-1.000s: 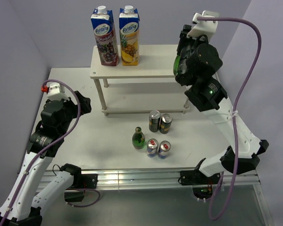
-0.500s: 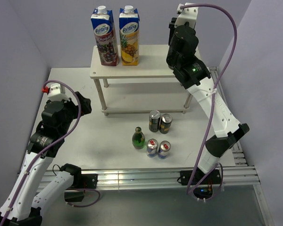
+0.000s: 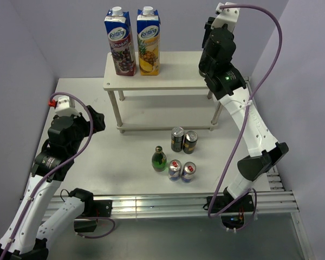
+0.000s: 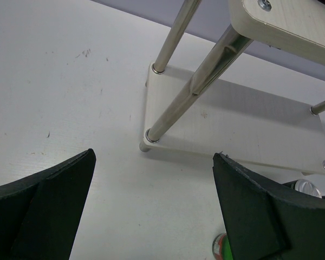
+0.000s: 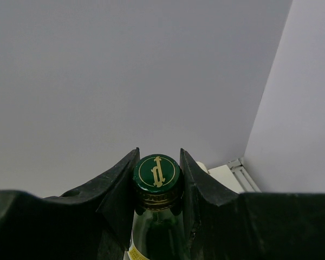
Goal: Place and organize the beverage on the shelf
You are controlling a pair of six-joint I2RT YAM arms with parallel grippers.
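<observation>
Grip check: your right gripper (image 5: pixel 157 162) is clamped on the neck of a green glass bottle (image 5: pixel 155 230), up at the right end of the shelf (image 3: pixel 179 73); whether it touches the top board you cannot tell. Your left gripper (image 4: pixel 154 184) hangs with its jaws wide apart near the shelf's left front leg. In front of the shelf stand a second green bottle (image 3: pixel 159 158), two dark cans (image 3: pixel 183 140) and two blue-and-silver cans (image 3: pixel 181 170).

"Fontana" on purple carton (image 3: pixel 121 44) and yellow carton (image 3: pixel 148 42) — gold "d"-like monogram on cap (image 5: pixel 157 171) of green bottle (image 5: pixel 154 227)
</observation>
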